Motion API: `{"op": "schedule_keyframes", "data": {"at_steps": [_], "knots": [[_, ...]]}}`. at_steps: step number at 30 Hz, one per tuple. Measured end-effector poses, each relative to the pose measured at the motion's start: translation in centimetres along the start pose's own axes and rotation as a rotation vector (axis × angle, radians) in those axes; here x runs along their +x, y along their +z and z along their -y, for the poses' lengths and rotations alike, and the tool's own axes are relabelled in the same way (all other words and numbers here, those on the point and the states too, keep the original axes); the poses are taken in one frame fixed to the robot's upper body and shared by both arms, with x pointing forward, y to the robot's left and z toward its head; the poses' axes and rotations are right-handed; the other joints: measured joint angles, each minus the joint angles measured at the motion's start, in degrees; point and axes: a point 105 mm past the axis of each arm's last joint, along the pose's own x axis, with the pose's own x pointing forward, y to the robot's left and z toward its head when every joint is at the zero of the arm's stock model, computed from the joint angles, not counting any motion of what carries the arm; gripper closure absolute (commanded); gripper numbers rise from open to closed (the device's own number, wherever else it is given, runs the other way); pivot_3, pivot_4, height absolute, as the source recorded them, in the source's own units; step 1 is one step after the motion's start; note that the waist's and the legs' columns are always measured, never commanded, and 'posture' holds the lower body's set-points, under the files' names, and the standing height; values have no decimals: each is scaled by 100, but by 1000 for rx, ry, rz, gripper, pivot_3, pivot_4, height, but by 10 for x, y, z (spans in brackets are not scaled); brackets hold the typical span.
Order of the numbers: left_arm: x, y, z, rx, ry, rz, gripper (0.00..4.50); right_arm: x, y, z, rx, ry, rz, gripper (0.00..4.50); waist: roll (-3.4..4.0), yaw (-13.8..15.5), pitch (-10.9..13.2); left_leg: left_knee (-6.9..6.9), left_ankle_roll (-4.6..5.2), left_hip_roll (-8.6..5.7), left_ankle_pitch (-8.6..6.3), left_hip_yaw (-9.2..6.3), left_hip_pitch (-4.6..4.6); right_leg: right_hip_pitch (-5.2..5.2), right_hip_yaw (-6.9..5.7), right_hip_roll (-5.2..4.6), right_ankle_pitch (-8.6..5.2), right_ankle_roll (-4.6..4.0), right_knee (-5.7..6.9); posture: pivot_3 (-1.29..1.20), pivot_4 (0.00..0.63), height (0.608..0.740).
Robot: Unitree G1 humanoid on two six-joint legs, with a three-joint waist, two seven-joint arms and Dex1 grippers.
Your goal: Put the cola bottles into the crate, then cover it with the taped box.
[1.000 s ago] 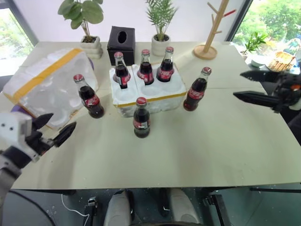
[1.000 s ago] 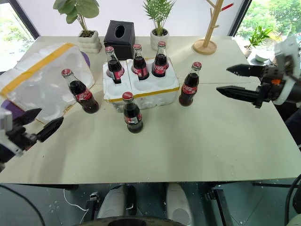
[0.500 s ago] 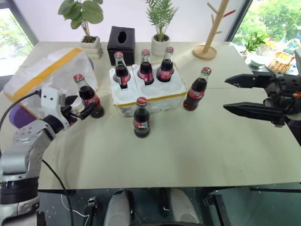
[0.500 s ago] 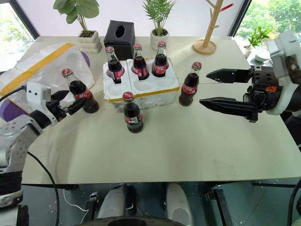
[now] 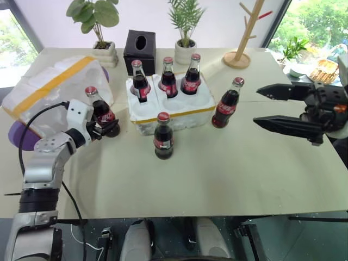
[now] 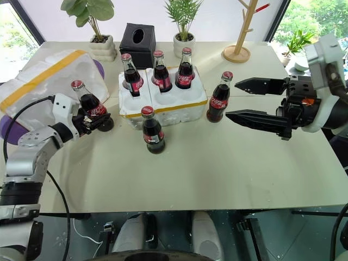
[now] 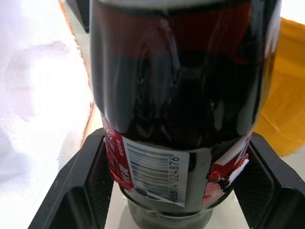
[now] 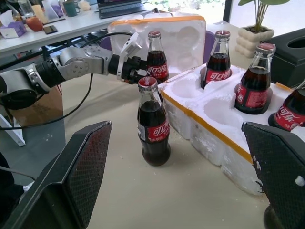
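Left end effector (image 5: 104, 128): I have it around the lower body of the leftmost cola bottle (image 5: 101, 110), one finger on each side. In the left wrist view the fingers (image 7: 90, 176) stand just beside the glass; I cannot tell whether they press it already.
Right end effector (image 5: 272, 106): it is wide apart, holds nothing, and hangs above the desk (image 5: 228, 163) on the right side, near the bottle (image 5: 228, 102) beside the crate.
Crate (image 5: 171, 109): it is in the middle of the desk. Three bottles (image 5: 168, 78) stand in the back row of wells; the front wells are free.
Loose bottles: three are on the desk, one at the left in my end effector, one in front of the crate (image 5: 163, 136), one at its right.
Taped box (image 5: 49, 95): it lies at the left of the desk, well beside the crate, not yet used as cover.
Progress: I judge about half of the loading done; three bottles and the cover are left.
Views: the right wrist view shows the free front wells (image 8: 224, 107) clearly; the left wrist view shows the label and barcode of the bottle.
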Motion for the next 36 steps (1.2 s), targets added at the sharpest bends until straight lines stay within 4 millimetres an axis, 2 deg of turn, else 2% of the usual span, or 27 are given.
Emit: {"op": "schedule_keyframes", "data": {"at_steps": [4,9,12,14,17,20,24,29,34,36], "knots": [[-18,8,16,-42,-145,-34,1740,1,-2,1,1,-8,-5,0,-11,-1,6,0,0,4,0,0,-9,-10,-1,0,0,0,1,0,150,740],[-39,56,41,-75,-376,3,1740,2,-5,3,9,-16,-13,0,-13,35,8,3,-1,-1,1,-1,-9,-8,-2,-3,-1,0,1,0,150,740],[-33,95,46,-47,-443,89,1740,3,-6,4,2,-31,-13,0,-13,81,8,10,-1,-6,1,-4,-8,-2,-2,-1,1,2,1,0,150,740],[-20,122,44,-32,-459,164,1740,4,-6,5,-1,-36,-10,0,-13,128,8,12,-1,-9,2,-5,-6,2,-2,1,5,9,1,0,150,740],[0,141,44,1,-465,218,1740,4,-7,6,-1,-49,-7,0,-11,143,6,11,1,-12,1,-4,-5,5,-2,1,6,13,-2,0,150,740],[30,131,50,-4,-479,192,1740,5,-9,5,0,-57,-11,0,-11,148,6,11,1,-12,1,-5,-7,5,-3,2,7,15,-2,0,150,740],[59,100,61,-46,-517,123,1740,5,-15,6,17,-72,-19,0,-15,119,9,11,2,-10,1,-5,-11,-1,-3,6,8,17,-3,0,150,740],[70,81,54,-21,-489,82,1740,5,-23,6,41,-84,-24,0,-15,102,9,9,2,-7,1,-7,-12,-6,-3,9,8,18,2,0,150,740],[77,72,64,52,-519,68,1740,7,-23,8,36,-93,-3,0,-15,137,9,13,2,-9,1,-5,-14,-4,-2,3,9,18,1,0,150,740],[79,71,68,73,-526,65,653,8,-24,9,29,-100,2,0,-15,141,9,14,2,-9,1,-6,-13,-3,-2,3,10,18,2,0,150,740]]}}
